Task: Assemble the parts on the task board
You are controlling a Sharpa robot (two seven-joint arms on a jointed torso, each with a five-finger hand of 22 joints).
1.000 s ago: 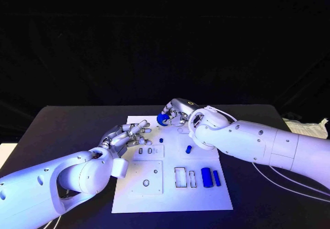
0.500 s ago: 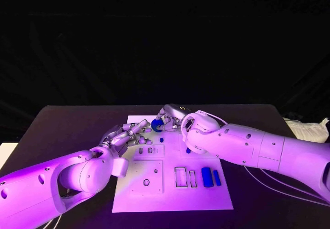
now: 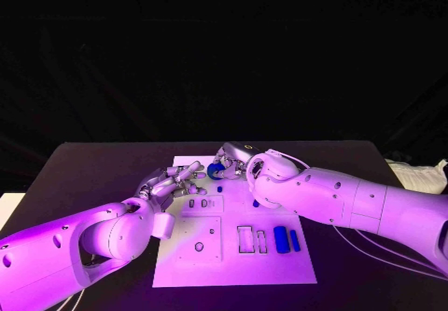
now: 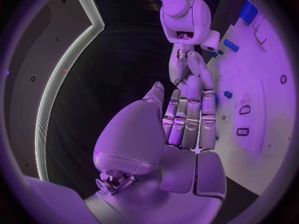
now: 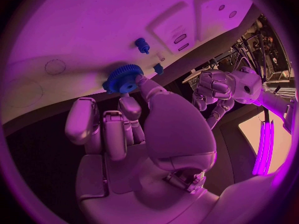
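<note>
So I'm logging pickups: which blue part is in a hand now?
The toothed blue gear, held by the right hand; the other blue parts lie loose on the task board.

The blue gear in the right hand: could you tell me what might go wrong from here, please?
1. The right hand pinches the blue gear only at its rim with fingertips, so it might slip or tilt before seating on the task board.
2. The left hand hovers close beside it, so the fingers could collide.
3. A small blue peg stands near the gear and might be knocked.
</note>
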